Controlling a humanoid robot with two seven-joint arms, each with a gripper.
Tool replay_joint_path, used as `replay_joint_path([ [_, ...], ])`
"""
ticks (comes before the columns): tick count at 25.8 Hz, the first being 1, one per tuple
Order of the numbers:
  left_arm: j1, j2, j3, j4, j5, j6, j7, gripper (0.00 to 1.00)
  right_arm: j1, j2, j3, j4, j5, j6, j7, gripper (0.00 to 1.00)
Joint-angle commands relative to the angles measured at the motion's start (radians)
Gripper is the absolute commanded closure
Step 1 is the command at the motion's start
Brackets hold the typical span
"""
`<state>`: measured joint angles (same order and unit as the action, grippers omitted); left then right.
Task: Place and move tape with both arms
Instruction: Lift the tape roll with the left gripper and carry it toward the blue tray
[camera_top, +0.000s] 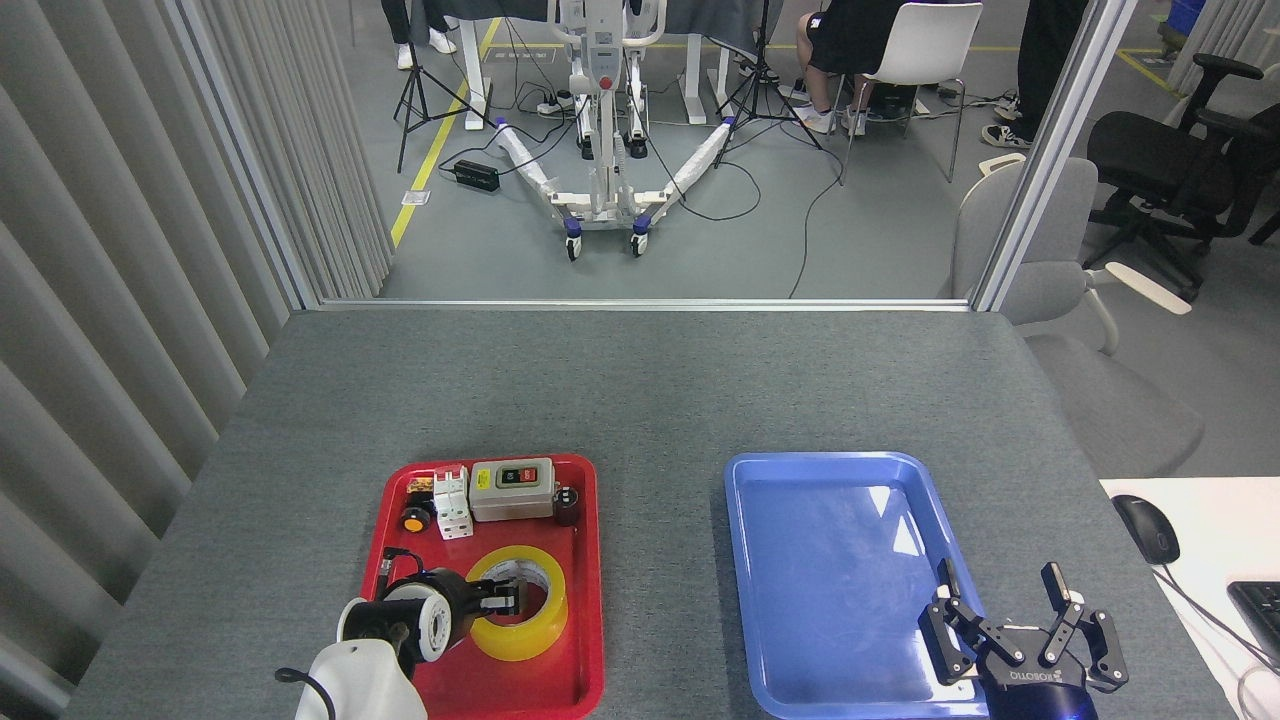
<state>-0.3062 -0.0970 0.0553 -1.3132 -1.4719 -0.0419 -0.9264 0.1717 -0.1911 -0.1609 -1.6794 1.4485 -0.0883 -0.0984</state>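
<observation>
Tape (520, 603) lies in the red tray (590, 560), left gripper (503, 598) reaching into its core (grip unclear), while the right gripper (1008, 606) waits spread over the blue tray (745, 560), nothing transferred yet

The left arm (385, 640) was white with a black wrist; the right gripper (1003, 598) was black, lettered white.

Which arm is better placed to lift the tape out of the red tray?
Left: the left gripper is at the tape; the right gripper hovers open over the blue tray.
</observation>
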Motion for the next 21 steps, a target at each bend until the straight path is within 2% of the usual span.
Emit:
replay_joint_path([
  [1, 0.006, 0.003, 0.0, 0.002, -0.001, -0.033, 0.001, 0.5, 0.0, -0.008, 0.001, 0.0, 0.0, -0.001, -0.001, 0.0],
  [6, 0.007, 0.003, 0.0, 0.002, 0.001, -0.073, 0.001, 0.67, 0.002, -0.007, 0.004, 0.001, 0.003, -0.001, -0.001, 0.0],
  [10, 0.007, 0.007, 0.0, 0.002, 0.001, -0.082, 0.001, 0.88, 0.002, -0.007, 0.006, 0.001, 0.004, -0.001, -0.003, 0.0],
  [12, 0.007, 0.013, 0.001, 0.0, 0.001, -0.093, 0.001, 0.95, 0.002, -0.007, 0.006, 0.001, 0.004, -0.001, -0.003, 0.0],
  [15, 0.007, 0.017, 0.001, 0.0, -0.001, -0.095, 0.009, 1.0, 0.002, -0.005, 0.007, 0.001, 0.004, -0.002, -0.001, 0.0],
  [21, 0.024, 0.023, 0.034, -0.026, 0.033, -0.072, 0.109, 1.0, 0.0, -0.005, 0.009, 0.001, 0.006, -0.002, -0.003, 0.0],
])
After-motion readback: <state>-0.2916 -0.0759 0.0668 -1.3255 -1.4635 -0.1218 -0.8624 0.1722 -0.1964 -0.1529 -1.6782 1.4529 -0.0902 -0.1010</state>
